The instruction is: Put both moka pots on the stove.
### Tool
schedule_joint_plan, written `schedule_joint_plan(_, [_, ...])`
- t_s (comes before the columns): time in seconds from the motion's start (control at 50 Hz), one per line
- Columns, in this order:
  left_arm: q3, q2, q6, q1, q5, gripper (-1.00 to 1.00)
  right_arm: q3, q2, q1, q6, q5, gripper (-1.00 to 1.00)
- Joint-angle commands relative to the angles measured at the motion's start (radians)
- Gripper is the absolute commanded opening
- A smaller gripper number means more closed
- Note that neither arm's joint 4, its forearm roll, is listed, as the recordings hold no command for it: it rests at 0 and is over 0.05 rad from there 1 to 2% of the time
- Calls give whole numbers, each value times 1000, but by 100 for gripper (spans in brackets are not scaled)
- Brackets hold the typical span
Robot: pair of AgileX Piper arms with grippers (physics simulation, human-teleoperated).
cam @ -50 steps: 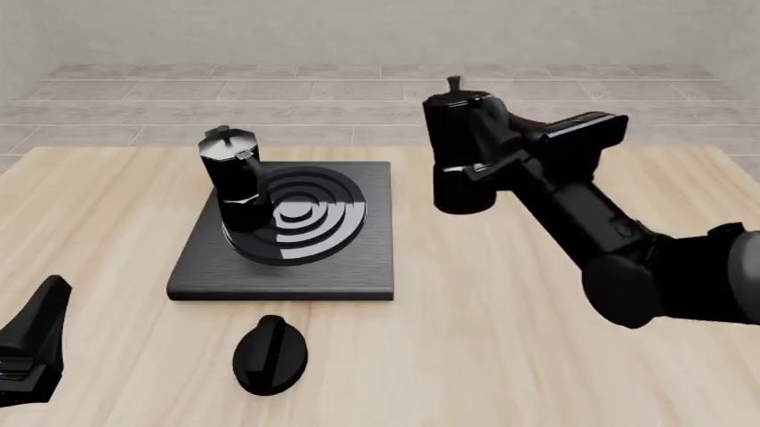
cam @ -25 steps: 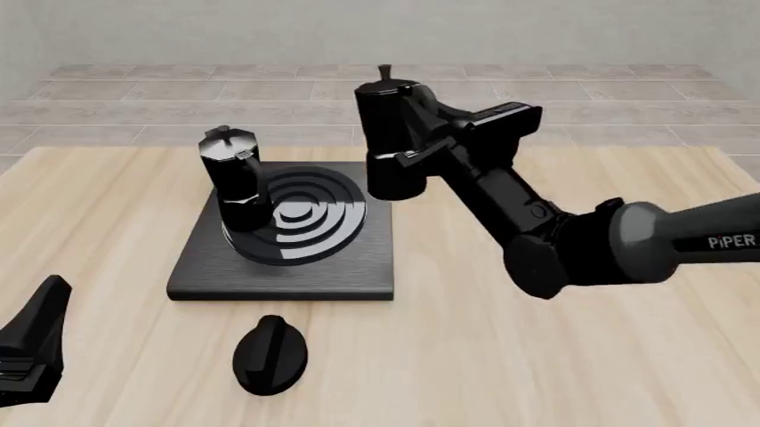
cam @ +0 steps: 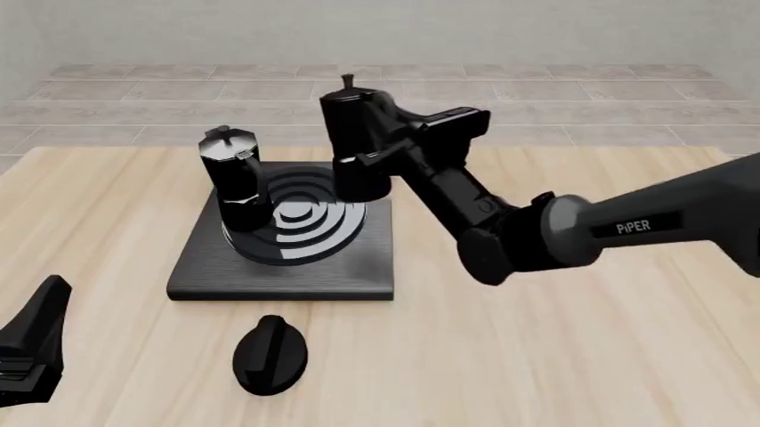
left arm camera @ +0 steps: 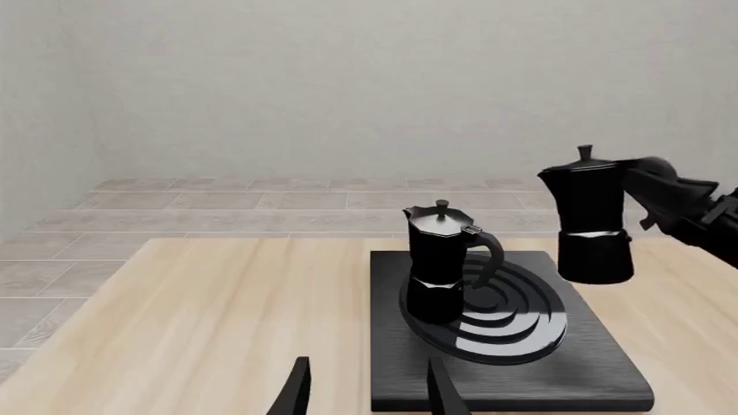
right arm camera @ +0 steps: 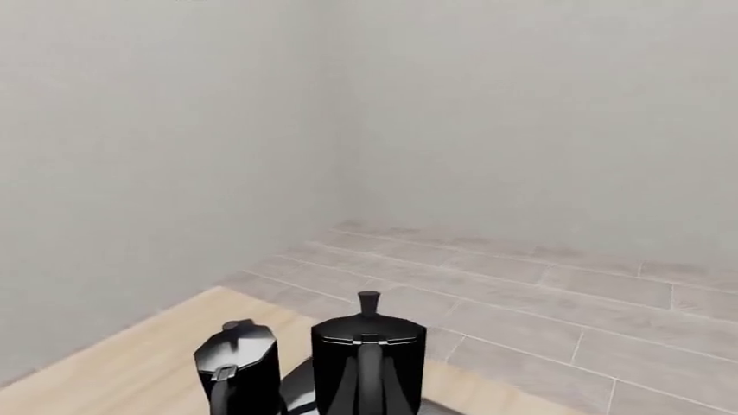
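I carry 1 moka pot pinched upright in my right end effector, high over the stove edge to clear the seated pot; left end effector waits spread.

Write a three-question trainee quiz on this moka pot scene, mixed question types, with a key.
1. True or false: one moka pot stands on the stove.
2. Which tool carries the other moka pot? A) left B) right
3. Fill in: the low black knob lies on the ____, nearer the camera than the stove.

Key: 1 true. 2 B, the right tool; the left tool is open and empty. 3 table.
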Motion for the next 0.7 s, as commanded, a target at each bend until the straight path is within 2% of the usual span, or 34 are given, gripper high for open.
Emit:
schedule_joint_plan(0.02, [0,0,0,0,0,100,-78,26,26,30,3,-100])
schedule_joint_plan(0.22, [0,0,0,0,0,100,-119,37,47,38,6,-100])
schedule_joint_plan(0.32, [0,0,0,0,0,100,-111,39,55,41,-22,-100])
schedule_joint_plan(0.7, [0,0,0,0,0,100,-167,143,53,71,-24,-100])
